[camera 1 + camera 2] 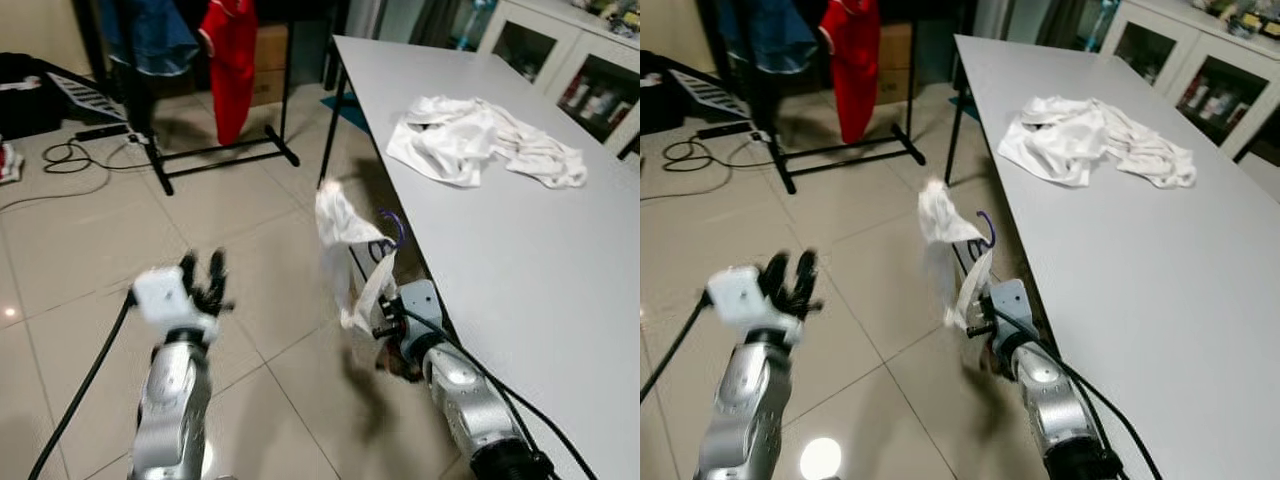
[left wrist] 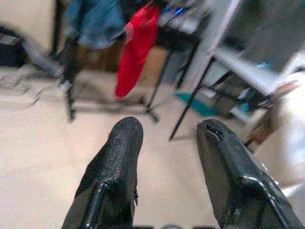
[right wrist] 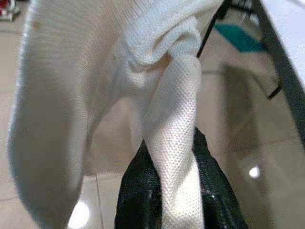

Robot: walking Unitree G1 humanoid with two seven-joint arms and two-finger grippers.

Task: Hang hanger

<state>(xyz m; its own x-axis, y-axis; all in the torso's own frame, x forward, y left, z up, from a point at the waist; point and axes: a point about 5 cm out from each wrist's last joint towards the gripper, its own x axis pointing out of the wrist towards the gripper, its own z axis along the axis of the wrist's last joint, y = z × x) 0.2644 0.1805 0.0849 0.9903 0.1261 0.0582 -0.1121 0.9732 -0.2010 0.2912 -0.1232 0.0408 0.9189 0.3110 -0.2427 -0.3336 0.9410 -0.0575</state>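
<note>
Our right gripper (image 1: 385, 322) pinches a limp white mesh garment (image 1: 345, 240) on a thin purple wire hanger (image 1: 392, 232) beside the grey table (image 1: 520, 270). Light, floppy; hold the hook. Left gripper (image 2: 164, 157) spread, empty.

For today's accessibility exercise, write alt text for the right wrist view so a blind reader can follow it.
The right gripper is shut on a white mesh garment, a twisted strip running up from between its black fingers into bunched cloth. Behind it are a beige tiled floor and a black table leg.
</note>
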